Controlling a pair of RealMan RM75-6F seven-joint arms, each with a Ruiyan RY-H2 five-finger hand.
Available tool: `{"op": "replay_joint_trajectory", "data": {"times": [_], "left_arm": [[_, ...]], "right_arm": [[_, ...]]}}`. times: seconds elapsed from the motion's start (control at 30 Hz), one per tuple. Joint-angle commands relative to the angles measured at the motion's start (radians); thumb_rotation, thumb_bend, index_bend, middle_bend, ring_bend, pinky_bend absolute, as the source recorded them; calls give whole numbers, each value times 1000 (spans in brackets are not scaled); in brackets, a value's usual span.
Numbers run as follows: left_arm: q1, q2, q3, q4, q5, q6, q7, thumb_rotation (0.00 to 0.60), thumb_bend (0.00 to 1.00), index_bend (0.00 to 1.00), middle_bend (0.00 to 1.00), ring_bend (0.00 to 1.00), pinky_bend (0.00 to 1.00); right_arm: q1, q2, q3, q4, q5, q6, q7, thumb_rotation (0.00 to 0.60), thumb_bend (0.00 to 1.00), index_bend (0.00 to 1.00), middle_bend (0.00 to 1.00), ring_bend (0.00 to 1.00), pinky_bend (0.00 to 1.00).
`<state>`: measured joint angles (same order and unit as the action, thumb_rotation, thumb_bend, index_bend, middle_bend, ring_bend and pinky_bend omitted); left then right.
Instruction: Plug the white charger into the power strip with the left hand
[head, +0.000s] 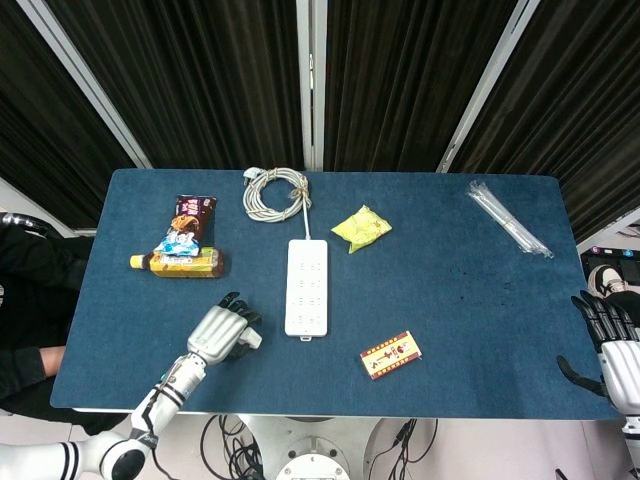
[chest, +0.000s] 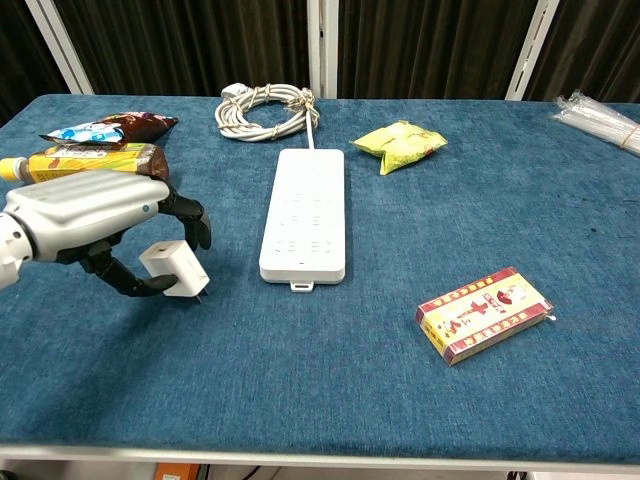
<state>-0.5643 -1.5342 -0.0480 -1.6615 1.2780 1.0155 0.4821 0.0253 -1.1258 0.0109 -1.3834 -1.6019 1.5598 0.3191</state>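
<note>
Step in hand: grasping the white charger (chest: 172, 268) for insertion into the power strip (chest: 304, 213).
Left robot hand (chest: 95, 218): curled around the charger, thumb below and fingers above. Contact appears made, but a firm pinch cannot be confirmed; the charger seems to rest on the bench (chest: 400, 400).
Right robot hand (head: 612, 345): at the bench edge, 4 o'clock in the head view, fingers spread, holding nothing.
Charger location: just beside the strip, at its 8 o'clock in the chest view; prongs point right and slightly toward the near bench edge.
Strip location: bench centre, long axis running 12 to 6 o'clock.
Procedure: secure the charger body on opposite faces before lifting. Rotate until the prongs point down. Align over a socket row, then press straight down.
Risk: a loose grip will likely let the charger twist on contact.
Count: one charger, one strip, one coiled cable (chest: 268, 110), one yellow packet (chest: 400, 144), one red card box (chest: 483, 312), one bottle (chest: 80, 162), one snack bag (chest: 105, 129), one clear wrapped bundle (chest: 598, 115).
</note>
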Motion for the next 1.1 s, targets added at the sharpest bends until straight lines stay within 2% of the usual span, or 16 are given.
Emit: {"op": "replay_joint_trajectory", "data": {"times": [0.03, 0.2, 0.37, 0.63, 0.77, 0.87, 0.97, 1.1], "left_arm": [[0, -3, 3, 5, 4, 8, -1, 600, 336, 358, 352, 224, 125], [3, 1, 9, 6, 1, 13, -10, 600, 336, 361, 357, 225, 125], [4, -2, 13, 18, 3, 14, -29, 600, 364, 421, 395, 257, 131], [3, -10, 2, 37, 50, 36, -112, 600, 527, 589, 599, 457, 271], [-12, 21, -36, -7, 62, 60, -99, 600, 547, 615, 635, 495, 374], [-39, 48, -85, -55, 36, 61, -44, 600, 553, 630, 652, 515, 428], [-85, 62, -137, -98, -26, 42, 56, 600, 556, 640, 671, 539, 480], [-168, 32, -200, -105, -150, 12, 206, 600, 562, 657, 696, 582, 541]], "right_arm": [[2, 2, 1, -4, 2, -3, -4, 600, 207, 0, 34, 0, 0], [5, 5, 1, -13, 2, -9, -13, 600, 209, 0, 36, 0, 0], [5, 4, 0, -17, 5, -12, -17, 600, 208, 0, 37, 0, 0], [0, 5, -2, -23, 1, -3, -22, 600, 204, 0, 40, 0, 0], [-1, 6, -3, -25, -4, 3, -24, 600, 207, 0, 41, 0, 0], [-2, 6, -3, -24, -7, 7, -23, 600, 205, 0, 41, 0, 0], [-2, 5, -4, -23, -9, 10, -22, 600, 207, 0, 42, 0, 0], [-4, 6, -4, -23, -12, 15, -23, 600, 205, 0, 42, 0, 0]]}}
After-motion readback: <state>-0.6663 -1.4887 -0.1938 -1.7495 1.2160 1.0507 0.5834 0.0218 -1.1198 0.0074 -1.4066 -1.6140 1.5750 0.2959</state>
